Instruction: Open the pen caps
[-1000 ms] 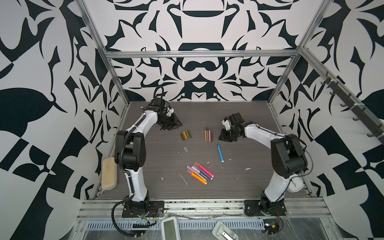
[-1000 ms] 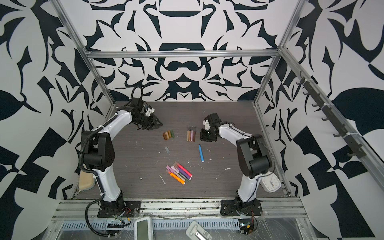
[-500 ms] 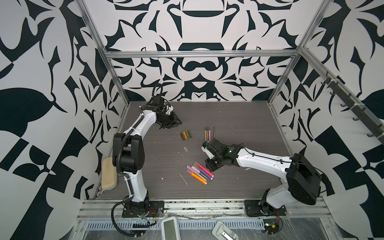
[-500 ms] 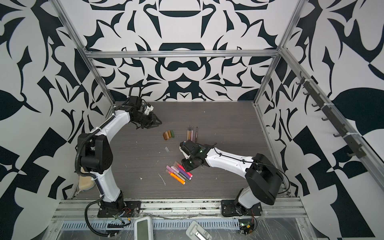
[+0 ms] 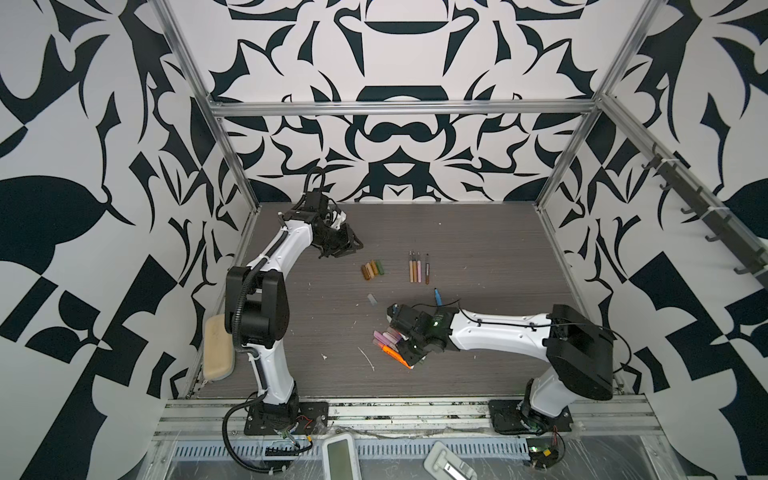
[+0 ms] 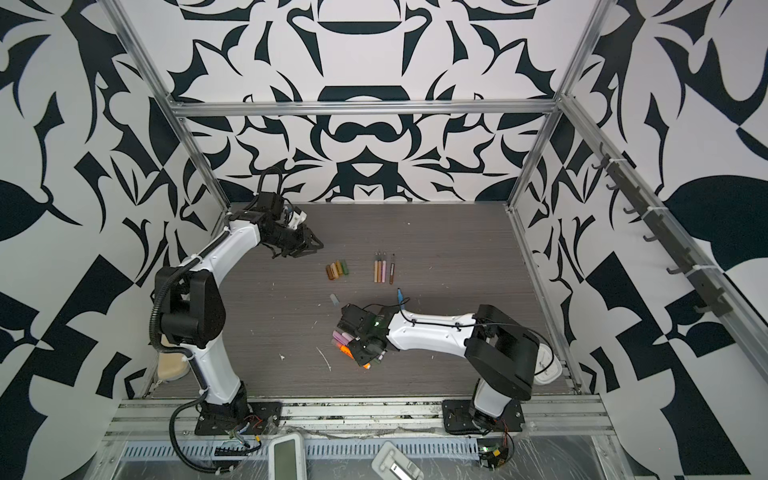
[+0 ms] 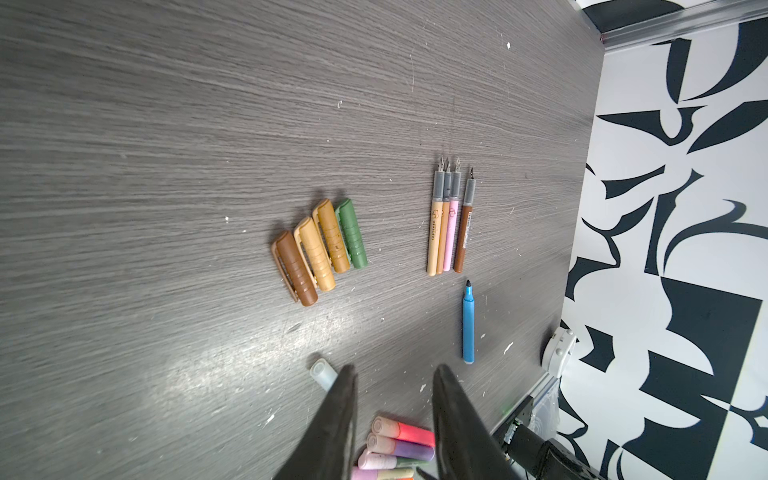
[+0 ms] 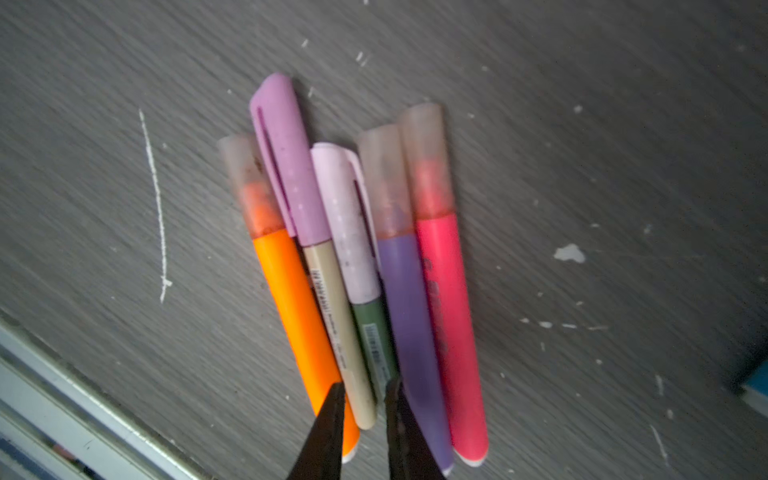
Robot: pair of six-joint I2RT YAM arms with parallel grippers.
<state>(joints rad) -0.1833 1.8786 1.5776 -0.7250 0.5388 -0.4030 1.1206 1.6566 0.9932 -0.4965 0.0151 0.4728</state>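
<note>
The left gripper [image 7: 395,368] hangs over the far left of the table [image 5: 478,232]. Its jaws are partly spread with nothing between them, well apart from any capped pen. To its right lie four loose caps [image 7: 320,249], then four thin uncapped pens [image 7: 449,228] and a bare blue pen [image 7: 468,324]. The capped pens [image 8: 353,270] lie nearer the front in a tight bundle. The right gripper [image 8: 365,382], much the nearer, sits over their tail ends. Its jaws are narrow and straddle the beige pen [image 8: 332,316]; I cannot tell if they touch it. The pens run lengthwise away from these jaws, caps at the far end, so a pull along that axis looks likely.
</note>
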